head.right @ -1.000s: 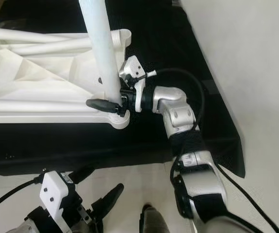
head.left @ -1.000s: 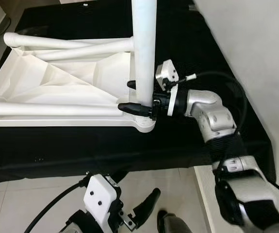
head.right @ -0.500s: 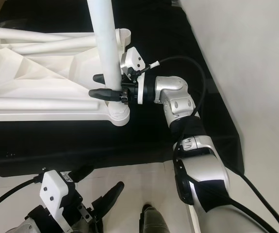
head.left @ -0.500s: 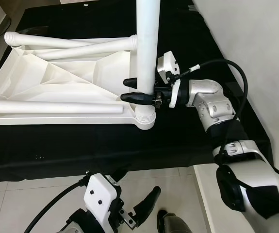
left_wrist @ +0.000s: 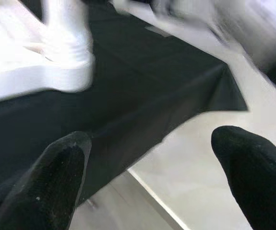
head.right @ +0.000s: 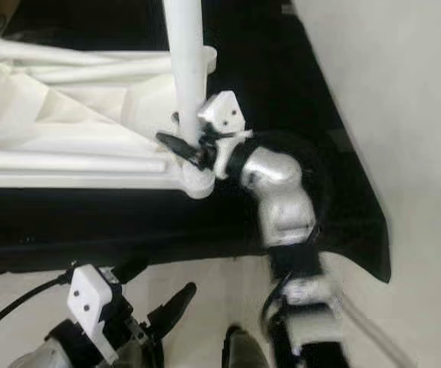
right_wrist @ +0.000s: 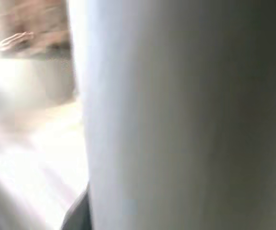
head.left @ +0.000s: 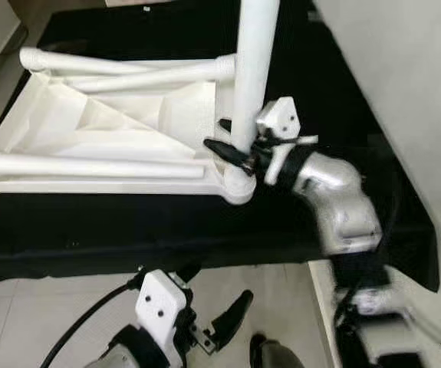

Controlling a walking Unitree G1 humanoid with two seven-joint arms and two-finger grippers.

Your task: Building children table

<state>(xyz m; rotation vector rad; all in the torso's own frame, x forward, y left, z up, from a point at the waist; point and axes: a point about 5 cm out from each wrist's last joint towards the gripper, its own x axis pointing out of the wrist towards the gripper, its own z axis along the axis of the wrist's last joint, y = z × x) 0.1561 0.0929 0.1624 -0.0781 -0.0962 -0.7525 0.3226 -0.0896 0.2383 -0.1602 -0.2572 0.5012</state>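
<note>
A white plastic children's table (head.left: 90, 130) lies upside down on a black cloth (head.left: 128, 230). One white table leg (head.left: 252, 69) stands upright in the near right corner socket (head.left: 237, 184), leaning slightly right at its top. My right gripper (head.left: 232, 138) is shut on this leg just above the socket, one black finger on each side. The leg's white surface (right_wrist: 176, 115) is close up in the right wrist view. My left gripper (head.left: 212, 322) hangs low over the floor, open with nothing between its fingers (left_wrist: 56, 177).
Three more white legs (head.left: 90, 165) (head.left: 128, 77) lie flat along the table's underside. A pale wall (head.left: 404, 77) borders the cloth on the right. Light floor tiles (head.left: 51, 322) run along the cloth's near edge.
The right arm is blurred in motion and its wrist has turned on the leg. The leg's top now leans further right. The left arm has not moved.
</note>
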